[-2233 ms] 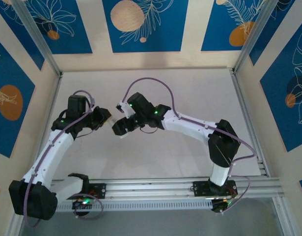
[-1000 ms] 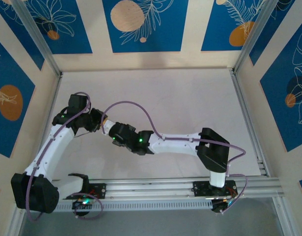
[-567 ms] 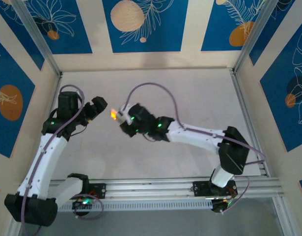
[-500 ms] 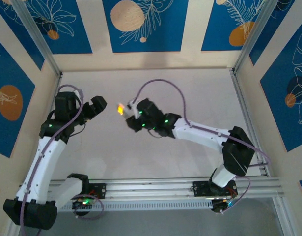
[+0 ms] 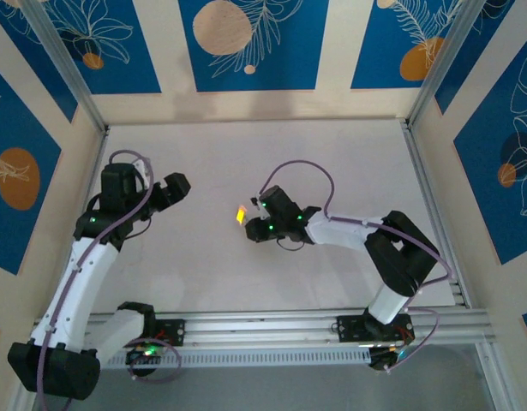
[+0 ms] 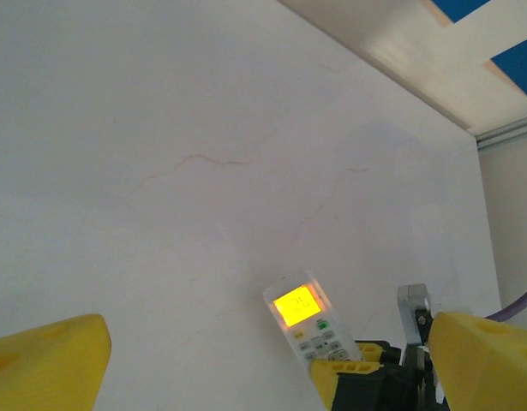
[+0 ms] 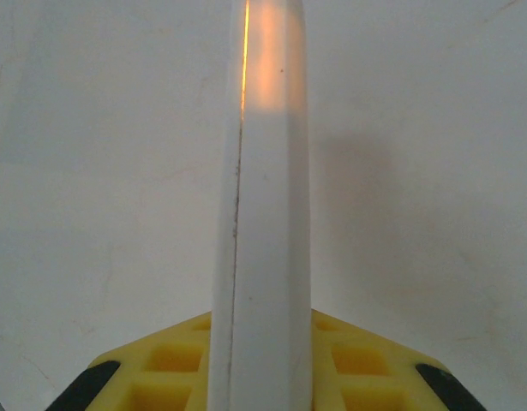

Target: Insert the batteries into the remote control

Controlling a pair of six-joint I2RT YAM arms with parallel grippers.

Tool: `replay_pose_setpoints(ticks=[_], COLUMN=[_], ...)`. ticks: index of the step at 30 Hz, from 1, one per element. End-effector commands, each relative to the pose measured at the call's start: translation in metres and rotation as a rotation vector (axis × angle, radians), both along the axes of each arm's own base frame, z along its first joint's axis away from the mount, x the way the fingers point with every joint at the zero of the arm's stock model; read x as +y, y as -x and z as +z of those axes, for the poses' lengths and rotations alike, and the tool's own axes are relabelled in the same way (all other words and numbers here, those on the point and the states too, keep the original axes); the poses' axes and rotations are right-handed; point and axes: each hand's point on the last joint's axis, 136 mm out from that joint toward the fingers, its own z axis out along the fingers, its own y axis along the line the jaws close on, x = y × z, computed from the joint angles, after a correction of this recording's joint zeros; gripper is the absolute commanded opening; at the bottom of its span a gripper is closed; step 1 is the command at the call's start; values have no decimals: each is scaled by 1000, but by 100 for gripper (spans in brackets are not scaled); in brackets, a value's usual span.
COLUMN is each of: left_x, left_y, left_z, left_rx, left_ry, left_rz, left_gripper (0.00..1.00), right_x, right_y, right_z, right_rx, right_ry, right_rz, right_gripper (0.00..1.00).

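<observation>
The remote control (image 6: 306,322) sits near the middle of the surface (image 6: 203,171), carried by your right hand (image 7: 261,364), which pinches it across its thin profile at the lower end. Its display (image 6: 297,304) glows yellow-orange above the buttons (image 6: 325,341). That suggests the batteries are already seated, though you cannot confirm it by sight. You also cannot tell whether the far end rests on the surface or hangs just above it.

The main risk is that hold. Most of the body sticks out past the pads, so any quick wrist move or a bump on the free end can pivot the remote in the grip or slide it out. If it drops, the back cover may pop and the cells could spill — you would be back near the start. Check too that the pads are not pressing on the lowest buttons or on the cover seam, since squeezing harder there can shift the cover.

Your left hand (image 5: 175,185) is spread wide with nothing between its pads, and it stands well apart from the remote, toward the left side. If you bring it back in to check or press the cover, its broad span can clip the lit end before you line up. Approach slowly along the length of the remote, and set the remote flat before you let go with the right hand.
</observation>
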Motion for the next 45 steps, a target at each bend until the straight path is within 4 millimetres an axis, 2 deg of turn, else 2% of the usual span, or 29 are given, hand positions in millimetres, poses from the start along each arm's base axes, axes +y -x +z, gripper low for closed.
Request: replay_pose_setpoints(ticks=[1,6,10,16,20,25,27,30,33,35,37,41,43,45], left_x=[-1,-5,-7,-7,-4,4,8,17,35,52,67,99,106,110], left_y=[-4,-4,-5,-5,-5,-4,-4,-6,-9,-11,-13,-10,-8,-6], left_z=[-4,-12,-16,-20,-25,-34,-36,-36,-39,-42,-50,-69,-76,-88], left_rx=[-9,5,12,15,23,33,24,-19,-75,-124,-169,-230,-272,-296], left_ry=[1,11,21,23,9,-41,-65,-118,-212,-302,-395,-620,-700,-775], left_rz=[-23,-45,-47,-45,-36,-10,1,27,86,142,186,262,264,249], left_gripper=[95,96,96,96,97,97,97,100,100,100,100,100,100,100], right_x=[9,9,2,-5,-15,-27,-33,-47,-83,-120,-161,-253,-291,-321], right_y=[2,11,14,12,7,0,-5,-16,-38,-56,-74,-101,-110,-114], right_z=[-9,-32,-44,-49,-46,-28,-12,27,68,94,108,103,94,83], right_rx=[-32,-23,-13,-19,-44,-99,-134,-210,-335,-434,-513,-507,-518,-551], right_ry=[-2,33,46,85,126,161,167,140,144,174,212,242,263,329], right_rz=[10,17,-8,-24,-68,-92,-99,-135,-231,-317,-418,-613,-687,-734], right_gripper=[22,25,32,39,52,61,64,68,77,84,89,95,98,99])
